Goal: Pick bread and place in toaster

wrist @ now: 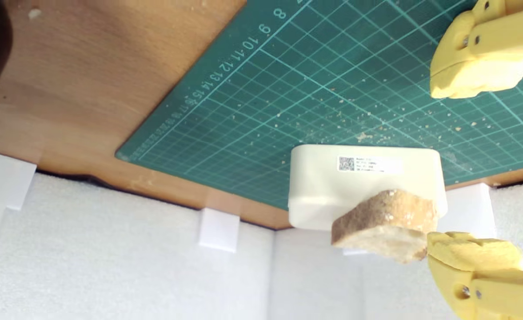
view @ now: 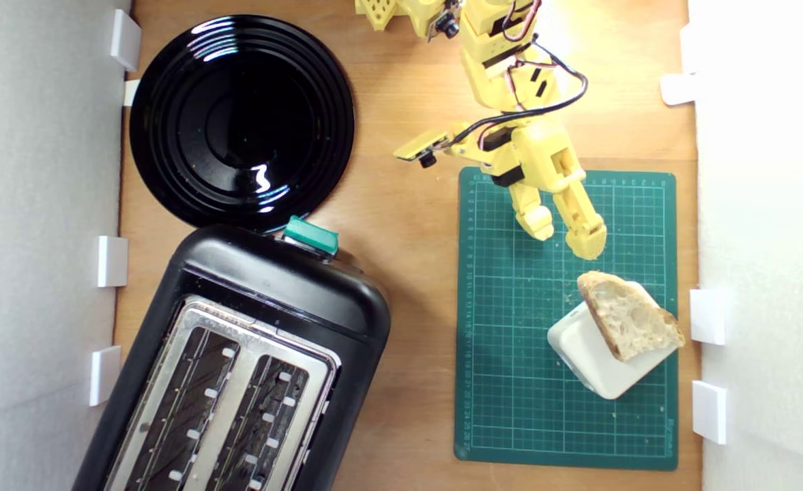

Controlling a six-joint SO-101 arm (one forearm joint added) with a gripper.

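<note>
The bread [view: 630,317], a pale slice with a tan crust, leans on a cream-white block [view: 595,358] on the green cutting mat [view: 510,382]. In the wrist view the bread [wrist: 383,224] rests on the block [wrist: 332,186], with one yellow fingertip [wrist: 470,253] right beside its end. My yellow gripper [view: 561,232] hovers over the mat just short of the bread, jaws open and empty; in the wrist view the gripper [wrist: 472,166] spans wide. The black toaster [view: 237,368] with silver top and green lever [view: 311,235] sits at the lower part of the exterior view's left.
A round glossy black plate [view: 241,123] lies behind the toaster. White foam walls [view: 39,204] with small white blocks line both sides of the wooden table [view: 408,286]. Crumbs dot the mat.
</note>
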